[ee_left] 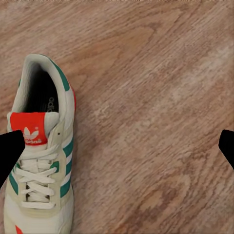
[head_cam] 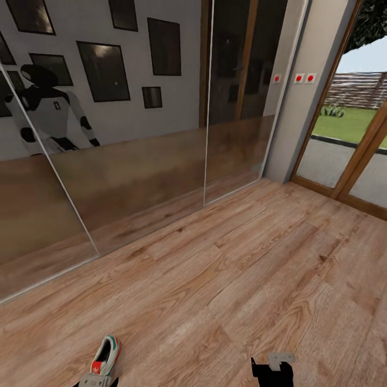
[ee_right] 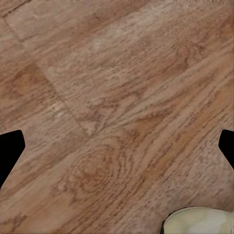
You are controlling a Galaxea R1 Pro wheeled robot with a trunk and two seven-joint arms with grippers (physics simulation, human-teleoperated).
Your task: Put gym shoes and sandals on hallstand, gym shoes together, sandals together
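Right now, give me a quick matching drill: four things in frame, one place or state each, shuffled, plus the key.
Things
1. gym shoe
2. left gripper
3. mirrored sliding doors
4. two red wall buttons

Place or state
A. open, hanging over bare plank beside the shoe
B. on the pale wall beside the glazed garden door
C. flat on the corridor floor, laces up
D. showing the robot's reflection

Pairs: 1-C, 2-A, 3-D, 4-B
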